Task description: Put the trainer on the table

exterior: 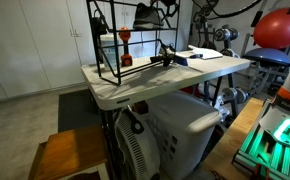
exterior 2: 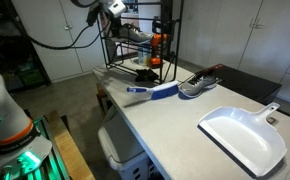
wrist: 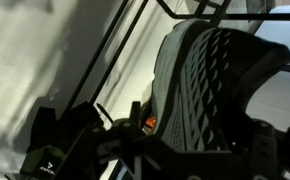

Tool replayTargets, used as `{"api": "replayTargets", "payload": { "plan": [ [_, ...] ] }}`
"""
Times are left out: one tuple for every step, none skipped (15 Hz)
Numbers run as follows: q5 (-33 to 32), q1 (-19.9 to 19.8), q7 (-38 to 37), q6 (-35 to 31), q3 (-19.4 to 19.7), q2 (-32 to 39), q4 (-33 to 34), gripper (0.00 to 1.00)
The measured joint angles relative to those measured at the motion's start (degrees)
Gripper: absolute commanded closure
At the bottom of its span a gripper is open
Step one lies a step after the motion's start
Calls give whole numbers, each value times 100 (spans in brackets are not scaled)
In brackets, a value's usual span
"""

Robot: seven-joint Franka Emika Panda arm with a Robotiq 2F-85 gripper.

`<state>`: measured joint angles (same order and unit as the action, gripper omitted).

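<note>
The trainer [wrist: 200, 80] fills the wrist view, dark, with its patterned side facing the camera. My gripper [wrist: 160, 135] is closing on the trainer, with a dark finger on each side of it. In both exterior views the trainer [exterior: 145, 16] [exterior 2: 135, 33] rests on a shelf of a black wire rack [exterior: 100, 45], above the pale grey-white table [exterior: 155, 85] [exterior 2: 175, 130]. My gripper [exterior 2: 118, 14] is just above the shoe.
On the table are an orange and black cordless drill inside the rack, a thin black spidery stand [exterior: 167, 55], a blue brush [exterior 2: 155, 92], a grey and black object [exterior 2: 195, 88] and a white dustpan [exterior 2: 240, 135]. A brown wooden stool [exterior: 70, 155] stands on the floor.
</note>
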<state>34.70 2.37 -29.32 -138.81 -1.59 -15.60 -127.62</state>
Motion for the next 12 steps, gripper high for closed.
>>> {"api": "replayTargets", "payload": {
  "plan": [
    [0, 0, -39, 0, -8, 20, 37, 56],
    [0, 0, -80, 0, -15, 35, 67, 65],
    [0, 0, -111, 4, -20, 50, 93, 72],
    [0, 0, -135, 6, -26, 65, 109, 81],
    [0, 0, -156, 8, -31, 84, 119, 87],
    [-2, -2, -185, 9, -33, 96, 124, 92],
    [-7, -11, -211, 9, -33, 98, 126, 97],
    [-16, -28, -232, 24, -32, 102, 125, 98],
    [-24, -43, -258, 73, -32, 110, 124, 100],
    [-37, -54, -305, 115, -33, 121, 121, 99],
    [-48, -63, -349, 148, -32, 131, 121, 97],
    [-64, -73, -395, 180, -32, 128, 125, 97]
  ]
}}
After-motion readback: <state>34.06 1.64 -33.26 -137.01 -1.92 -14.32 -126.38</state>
